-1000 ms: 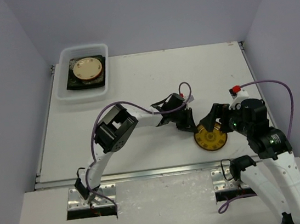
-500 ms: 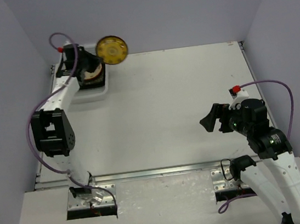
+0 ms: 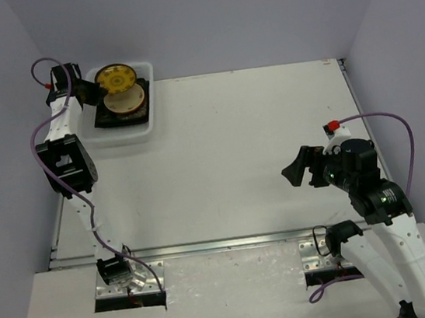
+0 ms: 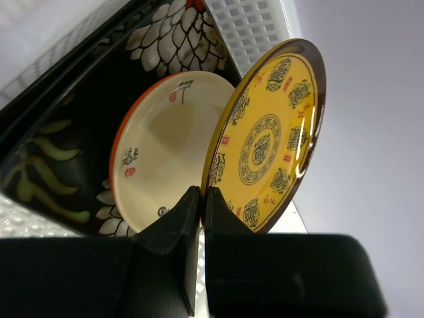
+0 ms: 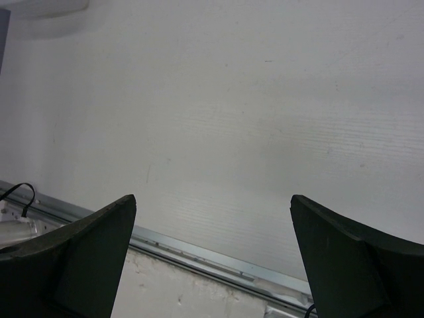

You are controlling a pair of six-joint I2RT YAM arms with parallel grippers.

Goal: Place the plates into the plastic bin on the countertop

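Observation:
My left gripper [image 3: 92,87] is shut on the rim of the yellow-patterned round plate [image 3: 115,78] and holds it tilted over the far end of the plastic bin [image 3: 116,137]. In the left wrist view the jaws [image 4: 202,199] pinch the plate's edge [image 4: 268,139]. Below it in the bin lies a cream round plate [image 4: 165,146] with an orange rim, on top of dark square floral plates [image 4: 40,159]. The cream plate [image 3: 126,100] also shows from above. My right gripper [image 3: 296,170] is open and empty above the countertop [image 3: 231,125] at the right.
The bin stands at the countertop's far left corner, close to the left wall. The metal rail [image 5: 199,255] runs along the front edge below my right gripper [image 5: 212,199]. The bin's corner [image 5: 46,6] shows far off in the right wrist view.
My left arm carried the yellow plate from beside the right gripper to the far left, and it now hangs over the bin. The right arm has stayed put.

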